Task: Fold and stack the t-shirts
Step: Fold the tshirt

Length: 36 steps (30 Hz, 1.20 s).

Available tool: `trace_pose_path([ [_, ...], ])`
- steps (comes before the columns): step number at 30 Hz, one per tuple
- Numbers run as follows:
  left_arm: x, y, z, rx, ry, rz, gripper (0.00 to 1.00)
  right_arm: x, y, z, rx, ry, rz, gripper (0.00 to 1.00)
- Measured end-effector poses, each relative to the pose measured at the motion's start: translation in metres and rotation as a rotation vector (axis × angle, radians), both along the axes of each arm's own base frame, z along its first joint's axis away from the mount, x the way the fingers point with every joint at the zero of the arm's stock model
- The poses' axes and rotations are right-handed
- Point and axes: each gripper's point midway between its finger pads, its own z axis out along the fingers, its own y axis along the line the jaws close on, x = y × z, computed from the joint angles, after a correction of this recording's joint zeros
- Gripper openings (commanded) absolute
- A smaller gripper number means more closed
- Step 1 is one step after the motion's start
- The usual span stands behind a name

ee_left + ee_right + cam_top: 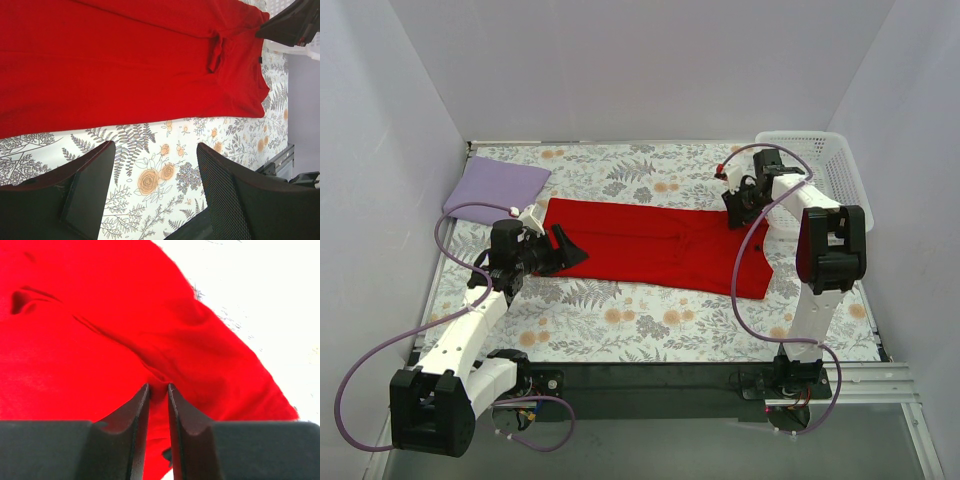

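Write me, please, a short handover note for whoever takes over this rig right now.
Left tool: open, empty, by the left end of the red shirt.
Right tool: almost closed around a ridge of red cloth; grip unclear.
Lavender shirt: folded, far left corner.
Done: red shirt laid out as a long strip.
Left: fold it shorter, then stack both shirts.

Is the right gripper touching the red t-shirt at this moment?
Touching. The right wrist view shows a fold of the red t-shirt drawn up between the fingertips of the right gripper, with creases running into them.
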Motion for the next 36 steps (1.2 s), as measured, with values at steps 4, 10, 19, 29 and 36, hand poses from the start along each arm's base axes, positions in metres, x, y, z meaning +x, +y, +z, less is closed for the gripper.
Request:
trace_pose_path([
  [4,0.000,0.000,0.000,0.000,0.000,0.000,0.65,0.007,-0.004,0.003,-0.026,-0.036,-0.018,0.34],
  [10,0.000,0.000,0.000,0.001,0.000,0.000,0.65,0.002,0.024,0.030,0.063,-0.102,0.094,0.44],
  [19,0.000,0.000,0.000,0.002,0.000,0.003,0.65,-0.063,0.122,0.026,0.171,-0.011,0.397,0.45],
  [29,0.003,0.004,-0.002,0.020,0.000,0.027,0.65,-0.051,0.123,-0.004,0.063,0.041,0.352,0.43],
  [36,0.011,0.041,-0.030,0.144,0.098,0.253,0.71,-0.066,0.137,0.053,0.177,-0.107,0.481,0.61],
])
